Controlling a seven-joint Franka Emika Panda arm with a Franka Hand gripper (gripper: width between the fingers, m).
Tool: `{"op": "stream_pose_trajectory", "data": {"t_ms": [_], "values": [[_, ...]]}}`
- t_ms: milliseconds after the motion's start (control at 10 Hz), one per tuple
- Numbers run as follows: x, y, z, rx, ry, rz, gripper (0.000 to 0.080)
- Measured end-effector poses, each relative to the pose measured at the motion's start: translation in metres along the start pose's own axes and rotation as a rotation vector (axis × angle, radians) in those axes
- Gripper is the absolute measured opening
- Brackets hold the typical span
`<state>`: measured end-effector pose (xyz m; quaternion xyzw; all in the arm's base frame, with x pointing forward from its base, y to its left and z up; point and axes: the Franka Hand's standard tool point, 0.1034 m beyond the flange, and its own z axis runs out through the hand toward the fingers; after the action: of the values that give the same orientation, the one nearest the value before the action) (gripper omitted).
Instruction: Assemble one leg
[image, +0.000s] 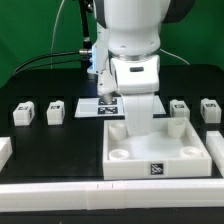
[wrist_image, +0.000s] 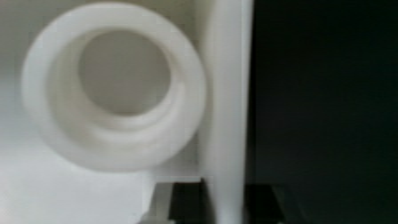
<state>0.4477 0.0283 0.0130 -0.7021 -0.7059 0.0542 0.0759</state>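
Observation:
The large white tray (image: 185, 158) with round corner sockets lies right of the middle of the table, toward the front. My gripper (image: 134, 124) reaches down at its far edge. In the wrist view my gripper (wrist_image: 224, 206) straddles the tray's thin wall (wrist_image: 222, 90), with a dark fingertip (wrist_image: 182, 207) tight against each side, next to a round socket (wrist_image: 111, 92). Two small white legs (image: 24, 113) (image: 56, 112) with tags stand at the exterior view's left. Two more legs (image: 179, 108) (image: 209, 108) stand at its right. None of them is held.
The marker board (image: 97, 104) lies behind the tray, partly hidden by the arm. White blocks sit at the left edge (image: 5, 151) and right edge (image: 215, 149). A long white bar (image: 110, 191) runs along the table's front.

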Motion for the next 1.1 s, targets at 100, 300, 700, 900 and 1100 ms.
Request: {"op": "stream_pose_trajectory", "data": {"t_ms": [100,300,700,900,1100], "values": [[0.003,0.01,-0.002,-0.006,0.004,-0.004,0.0078],[0.007,0.026,-0.005,-0.021,0.01,-0.006,0.0078],[0.016,0.032,-0.007,-0.031,0.016,-0.009,0.0077],[0.016,0.032,-0.006,-0.032,0.017,-0.009,0.0077],[0.016,0.032,-0.006,-0.031,0.017,-0.009,0.0259]]}}
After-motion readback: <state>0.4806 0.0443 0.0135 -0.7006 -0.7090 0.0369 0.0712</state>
